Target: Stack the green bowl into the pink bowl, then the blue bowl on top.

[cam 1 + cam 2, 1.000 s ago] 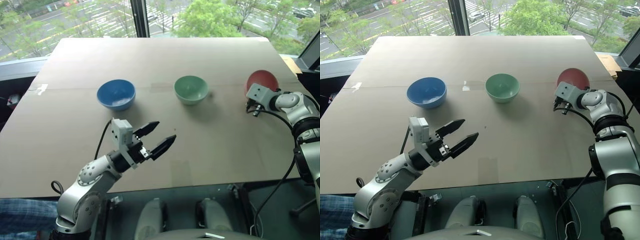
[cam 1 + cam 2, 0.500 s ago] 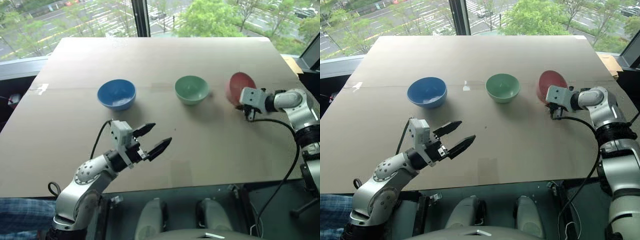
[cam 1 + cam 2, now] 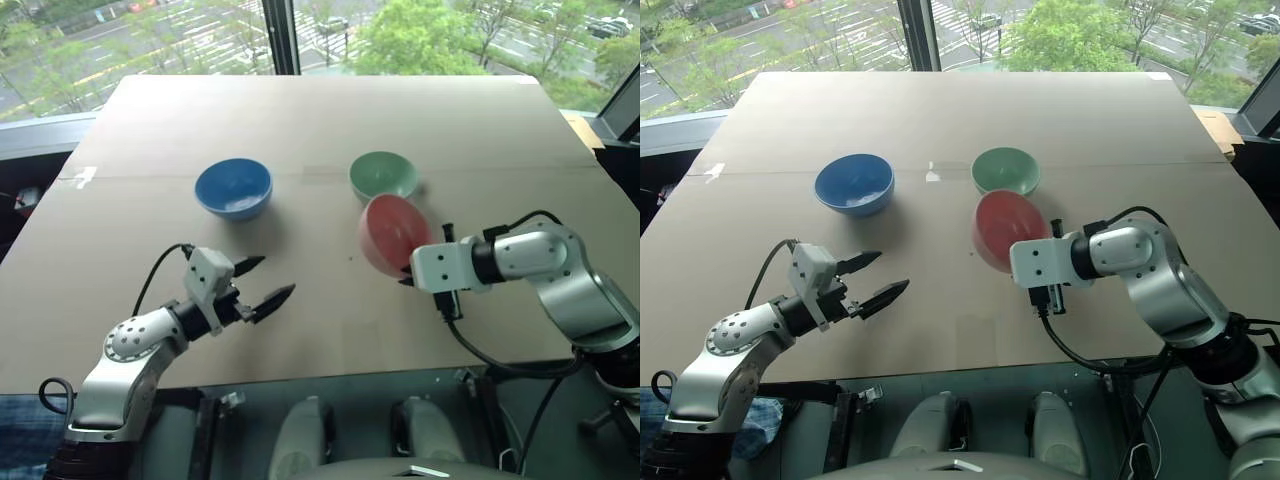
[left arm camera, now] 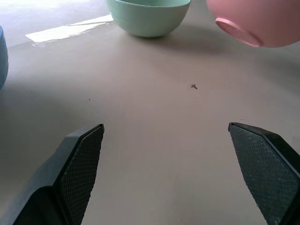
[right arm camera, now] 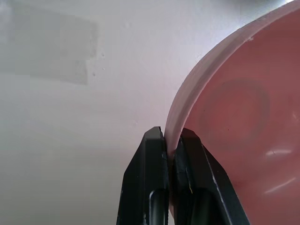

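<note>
Three bowls sit over the cardboard-covered desk [image 3: 300,110]. The right gripper [image 5: 171,140] has its jaws clamped on the rim of the pink bowl [image 3: 392,233], holding it tilted in the air near the desk's middle, just nearer than the green bowl [image 3: 383,177]. The green bowl stands upright at the far centre, with the blue bowl [image 3: 233,188] to its left, well apart. The left gripper [image 3: 262,283] hovers over the near left, jaws wide apart and empty.
</note>
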